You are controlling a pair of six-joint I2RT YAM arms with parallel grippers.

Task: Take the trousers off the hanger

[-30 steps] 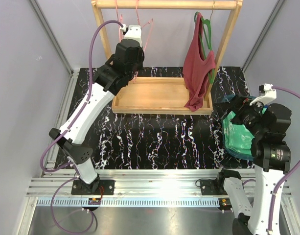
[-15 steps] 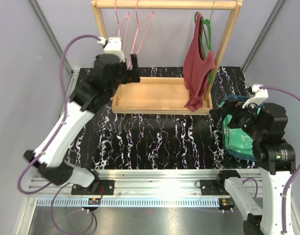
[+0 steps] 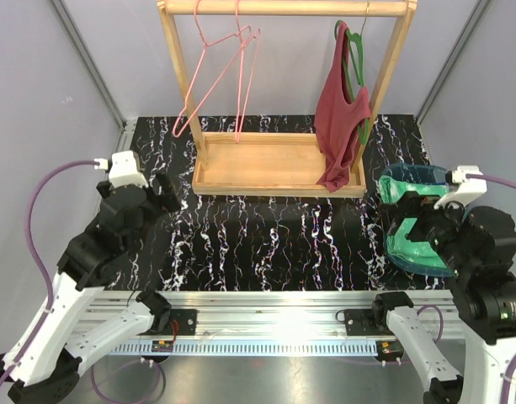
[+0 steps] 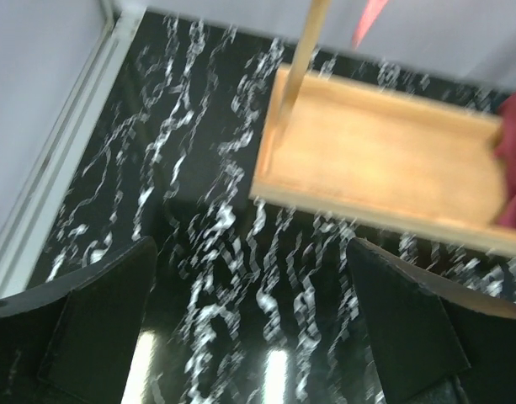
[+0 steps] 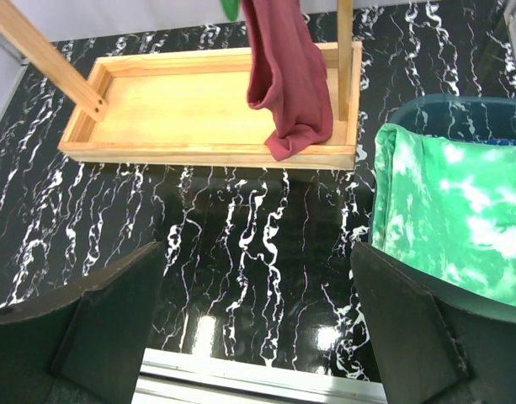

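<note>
Bright green trousers (image 3: 409, 244) lie folded in a blue bin at the right, also in the right wrist view (image 5: 451, 219). The dark blue bin (image 3: 413, 175) shows as an edge around them (image 5: 460, 109). Two pink wire hangers (image 3: 210, 84) hang bare from the wooden rod. My left gripper (image 3: 163, 194) is raised at the table's left, open and holding nothing (image 4: 253, 328). My right gripper (image 3: 407, 220) hovers over the left edge of the green pair, open and holding nothing (image 5: 258, 324).
A wooden rack (image 3: 279, 164) with a tray base stands at the back (image 5: 215, 109) (image 4: 384, 160). A maroon sleeveless top (image 3: 342, 118) hangs on a green hanger at its right end (image 5: 287, 76). Grey walls close in both sides.
My left arm has pulled back from the rack to the near left, and its gripper has opened. The pink hangers now hang free. The right arm drew slightly nearer.
</note>
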